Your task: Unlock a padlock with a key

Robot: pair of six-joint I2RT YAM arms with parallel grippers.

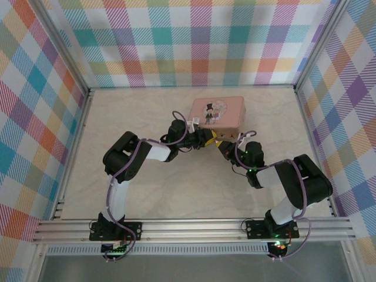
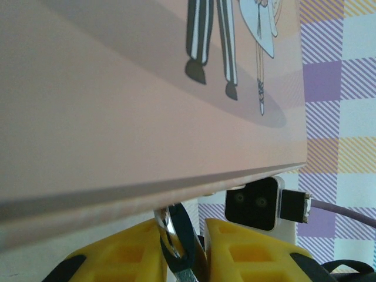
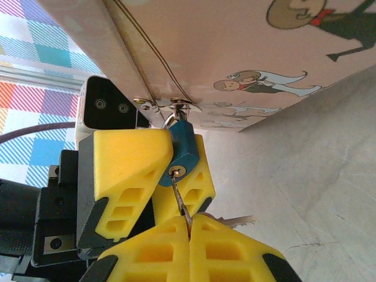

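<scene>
Your right fingers (image 3: 158,252) are pressed shut on the key (image 3: 181,200). Its thin shaft runs up toward 12 o'clock into the keyhole on the underside of the padlock (image 3: 183,147). Your left fingers (image 3: 132,161) come in from 9 o'clock and clamp the padlock's blue-teal body from both sides. The padlock hangs from the hasp (image 3: 176,106) on the front wall of the pink tin (image 3: 235,47). From above, both sets of fingers meet at the tin's near edge, and the tin sits on the tabletop (image 1: 147,117) at 12 o'clock from them.
</scene>
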